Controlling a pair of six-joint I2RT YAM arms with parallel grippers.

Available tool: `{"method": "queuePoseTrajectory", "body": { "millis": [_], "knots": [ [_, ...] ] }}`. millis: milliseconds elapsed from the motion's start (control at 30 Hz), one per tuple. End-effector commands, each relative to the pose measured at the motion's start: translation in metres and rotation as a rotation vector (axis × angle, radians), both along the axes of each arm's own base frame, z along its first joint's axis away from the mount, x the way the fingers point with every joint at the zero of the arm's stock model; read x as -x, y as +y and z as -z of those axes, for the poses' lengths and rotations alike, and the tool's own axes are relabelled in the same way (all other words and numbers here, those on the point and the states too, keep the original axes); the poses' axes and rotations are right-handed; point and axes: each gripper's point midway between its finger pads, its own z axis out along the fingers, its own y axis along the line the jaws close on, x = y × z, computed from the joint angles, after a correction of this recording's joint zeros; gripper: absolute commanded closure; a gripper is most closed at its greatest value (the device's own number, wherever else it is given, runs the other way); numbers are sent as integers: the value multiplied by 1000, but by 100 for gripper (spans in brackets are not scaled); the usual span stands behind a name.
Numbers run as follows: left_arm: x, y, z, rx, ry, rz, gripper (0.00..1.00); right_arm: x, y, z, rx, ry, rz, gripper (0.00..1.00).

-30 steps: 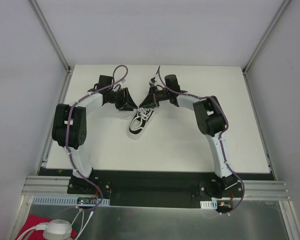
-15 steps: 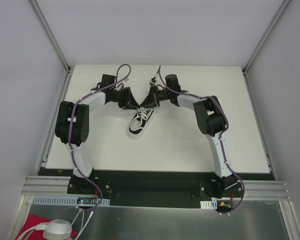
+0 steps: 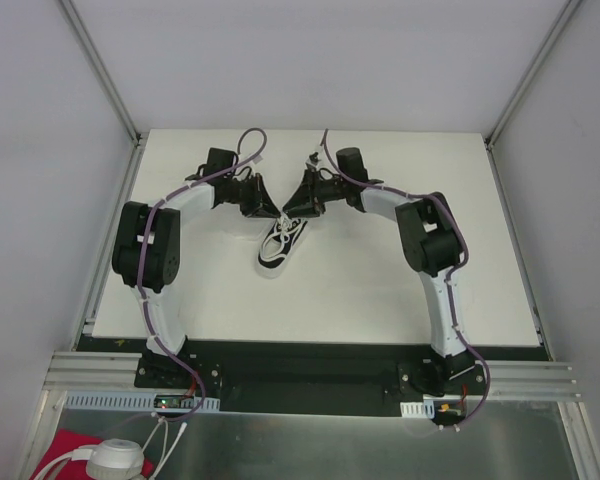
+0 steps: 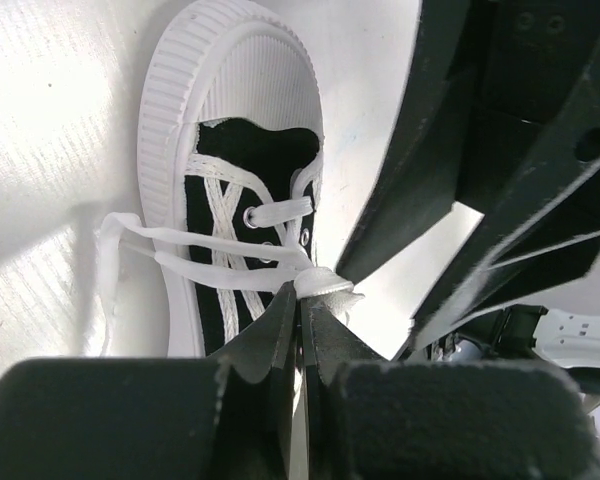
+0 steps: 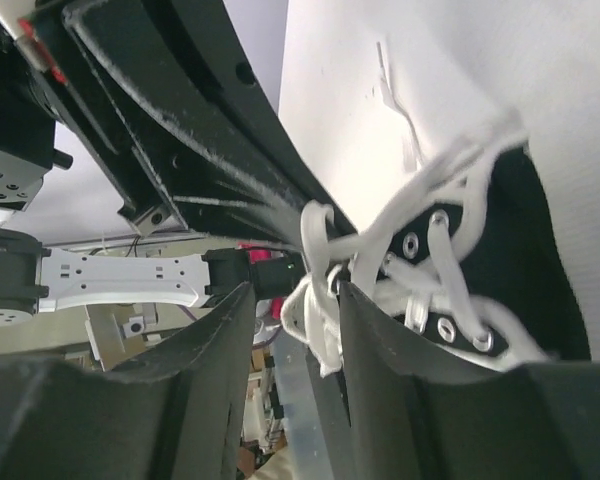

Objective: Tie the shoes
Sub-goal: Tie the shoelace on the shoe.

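The small black shoe (image 3: 278, 248) with a white sole lies on the white table, its toe toward the arms. Both grippers meet just beyond its lace end. My left gripper (image 3: 272, 209) is shut, and in the left wrist view (image 4: 305, 297) its tips pinch a bunched white lace (image 4: 326, 281) above the shoe (image 4: 230, 190). My right gripper (image 3: 291, 206) is open. In the right wrist view (image 5: 295, 292) a loop of lace (image 5: 316, 312) hangs loose between its fingers, next to the eyelets of the shoe (image 5: 525, 250).
The white table (image 3: 400, 280) is walled by grey panels with metal rails at left and right. In the left wrist view the right gripper's black fingers (image 4: 480, 200) crowd close, and in the right wrist view the left gripper's fingers (image 5: 180, 130) do likewise.
My left gripper moved in toward the right one and shut on the lace. The right gripper, shut a second ago, has opened and released its hold on the lace.
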Motion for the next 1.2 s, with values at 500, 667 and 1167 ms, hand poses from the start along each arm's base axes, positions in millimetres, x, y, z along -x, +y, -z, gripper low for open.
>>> {"method": "queuePoseTrajectory", "body": {
  "millis": [500,667,1167],
  "knots": [
    [10,-3,-25,29,-56,2,100,65,-50,1,434,-315,257,54],
    [10,-3,-27,32,-60,4,100,64,-21,1,433,-336,292,54],
    [11,-2,-27,34,-60,5,100,49,-8,14,462,-288,338,65]
  ]
}}
